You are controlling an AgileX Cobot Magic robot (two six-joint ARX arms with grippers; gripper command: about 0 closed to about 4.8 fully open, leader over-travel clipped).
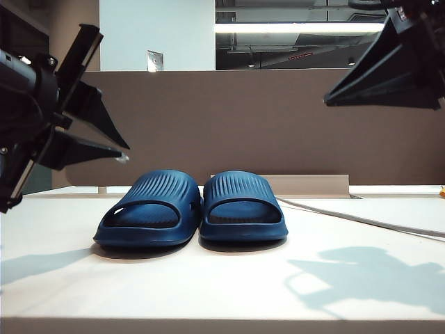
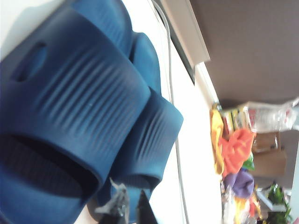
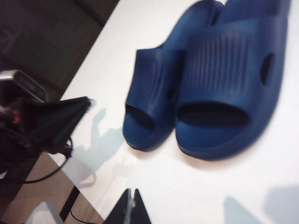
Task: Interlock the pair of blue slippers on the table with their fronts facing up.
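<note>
The pair of blue slippers stands side by side mid-table, soles down and open toes towards the exterior camera: one on the left [image 1: 149, 209], one on the right [image 1: 240, 205]. My left gripper [image 1: 126, 153] hangs in the air up and to the left of them, touching nothing. In the left wrist view its tips [image 2: 131, 205] stand a narrow gap apart in front of the near slipper [image 2: 70, 102] and its mate [image 2: 149, 135]. My right gripper [image 1: 328, 99] is high at the upper right. Its tips [image 3: 132, 192] are pressed together and hold nothing, well short of the two slippers [image 3: 229, 93] [image 3: 149, 102].
The off-white table [image 1: 222, 292] has a brown divider [image 1: 278, 118] along its back. A low beige board [image 1: 313, 182] lies behind the slippers. A grey cable [image 1: 348, 217] runs across the right side. Colourful clutter [image 2: 233, 149] lies beyond the table.
</note>
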